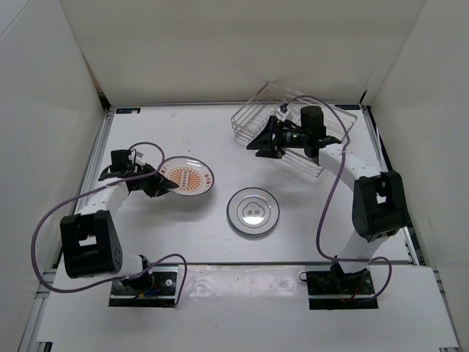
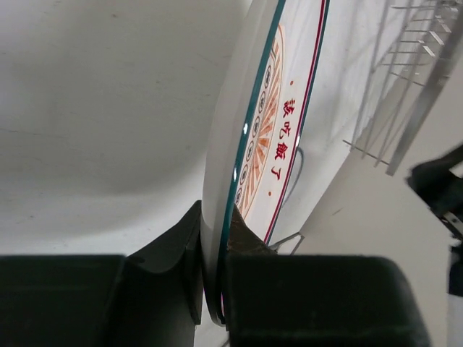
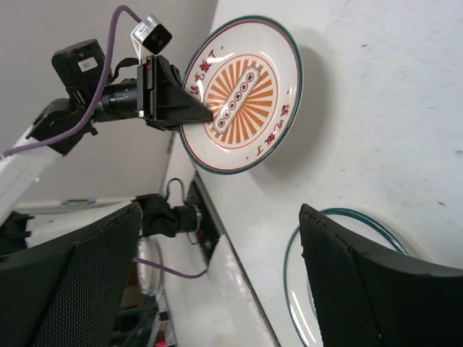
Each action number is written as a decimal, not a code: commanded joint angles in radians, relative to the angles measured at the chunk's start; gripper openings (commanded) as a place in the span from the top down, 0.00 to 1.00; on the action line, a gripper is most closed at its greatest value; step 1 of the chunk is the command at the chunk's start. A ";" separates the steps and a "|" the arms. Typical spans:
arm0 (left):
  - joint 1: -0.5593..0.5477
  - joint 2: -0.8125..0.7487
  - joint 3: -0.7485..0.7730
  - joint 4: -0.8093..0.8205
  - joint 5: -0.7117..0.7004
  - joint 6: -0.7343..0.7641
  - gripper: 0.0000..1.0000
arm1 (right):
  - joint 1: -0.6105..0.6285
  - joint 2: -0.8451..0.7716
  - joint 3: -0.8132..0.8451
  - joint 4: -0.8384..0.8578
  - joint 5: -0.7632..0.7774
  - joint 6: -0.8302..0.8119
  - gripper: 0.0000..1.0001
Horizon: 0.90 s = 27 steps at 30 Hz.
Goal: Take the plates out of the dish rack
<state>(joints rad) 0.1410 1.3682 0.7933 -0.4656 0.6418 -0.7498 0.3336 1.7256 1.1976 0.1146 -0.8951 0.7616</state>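
Note:
My left gripper (image 1: 160, 183) is shut on the near-left rim of the orange-patterned plate (image 1: 187, 178) and holds it a little tilted over the left of the table. In the left wrist view the plate (image 2: 268, 130) stands edge-on between my left gripper's (image 2: 214, 278) jaws. The right wrist view shows this plate (image 3: 242, 94) too. The white plate with grey rings (image 1: 253, 211) lies flat at the table's middle; its rim (image 3: 301, 293) shows in the right wrist view. My right gripper (image 1: 262, 144) is open and empty by the front left of the wire dish rack (image 1: 308, 121); its jaws (image 3: 219, 210) stand wide apart.
White walls close in the table at the back and both sides. The rack (image 2: 412, 87) stands at the back right and looks tilted, with no plates showing in it. Purple cables loop by both arm bases (image 1: 143, 282).

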 commanded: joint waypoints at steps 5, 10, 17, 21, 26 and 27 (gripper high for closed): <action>-0.004 0.086 0.011 -0.030 -0.048 0.084 0.88 | -0.016 -0.086 0.161 -0.294 0.033 -0.251 0.10; -0.003 0.086 -0.052 -0.080 -0.090 0.121 0.58 | -0.028 -0.130 0.166 -0.349 0.073 -0.303 0.10; -0.001 0.032 -0.123 -0.228 -0.207 0.139 0.18 | -0.054 -0.136 0.279 -0.573 0.205 -0.364 0.10; -0.003 -0.032 -0.148 -0.292 -0.257 0.147 0.07 | -0.074 -0.135 0.307 -0.619 0.330 -0.306 0.10; -0.004 -0.126 -0.050 -0.399 -0.309 0.202 0.01 | -0.117 -0.086 0.430 -0.821 0.557 -0.228 0.10; -0.004 -0.161 -0.030 -0.398 -0.280 0.231 0.00 | -0.117 -0.084 0.438 -0.860 0.603 -0.225 0.10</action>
<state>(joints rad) 0.1398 1.2854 0.6743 -0.8204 0.3744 -0.5930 0.2359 1.6375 1.5555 -0.5907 -0.4942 0.4984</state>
